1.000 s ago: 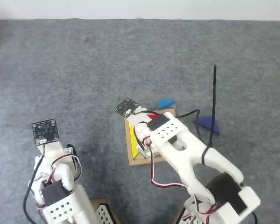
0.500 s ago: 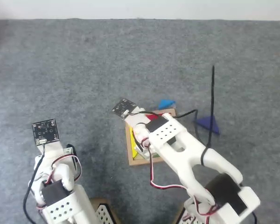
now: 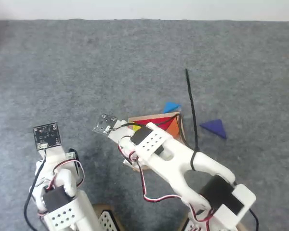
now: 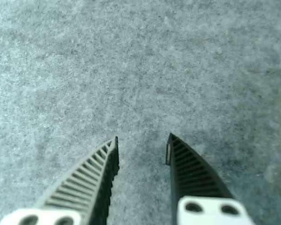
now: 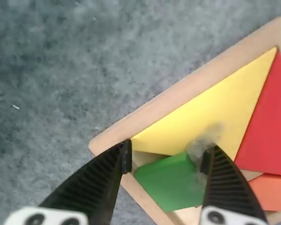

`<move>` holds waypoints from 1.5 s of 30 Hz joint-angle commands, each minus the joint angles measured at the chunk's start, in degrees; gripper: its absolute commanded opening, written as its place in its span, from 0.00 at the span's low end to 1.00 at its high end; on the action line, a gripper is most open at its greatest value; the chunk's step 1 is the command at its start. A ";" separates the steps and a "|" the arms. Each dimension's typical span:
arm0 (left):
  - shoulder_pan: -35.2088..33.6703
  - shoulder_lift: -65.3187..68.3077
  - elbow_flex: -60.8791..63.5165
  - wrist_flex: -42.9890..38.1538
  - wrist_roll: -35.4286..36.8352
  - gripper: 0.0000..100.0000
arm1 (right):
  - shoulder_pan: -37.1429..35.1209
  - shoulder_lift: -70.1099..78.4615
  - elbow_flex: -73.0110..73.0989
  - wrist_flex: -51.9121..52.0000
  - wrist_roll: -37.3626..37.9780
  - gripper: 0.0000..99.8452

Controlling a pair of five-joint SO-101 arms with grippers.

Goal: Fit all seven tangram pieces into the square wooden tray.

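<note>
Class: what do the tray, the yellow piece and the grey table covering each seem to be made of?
Tray: pale wood, with a matte tan rim, likely unvarnished.
Yellow piece: smooth, even, matte colour; painted wood or plastic, unclear which.
Table covering: grey felt-like fabric, with fuzzy mottled fibres.

Light: bright, even, diffuse, from overhead. Shadows: soft and faint on the grey carpet (image 3: 86,62) under the right arm (image 3: 183,163); slightly dimmer carpet close under the left gripper (image 4: 143,137). Highlights: white arm shells bright, unglared.
</note>
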 commanded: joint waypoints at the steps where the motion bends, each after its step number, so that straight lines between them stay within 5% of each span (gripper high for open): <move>1: -0.35 -1.05 -0.22 0.26 0.44 0.17 | 3.38 -5.58 -0.79 0.13 -2.73 0.25; 14: -0.35 -1.05 -0.22 0.26 0.44 0.17 | 16.40 -32.22 17.23 -4.79 -13.45 0.25; 32: -0.35 -1.05 -0.22 0.26 0.44 0.17 | 17.10 -10.95 11.78 -6.11 -11.78 0.25; 45: -0.35 -1.05 -0.22 0.26 0.44 0.17 | 14.29 -10.59 5.63 -5.93 -10.55 0.25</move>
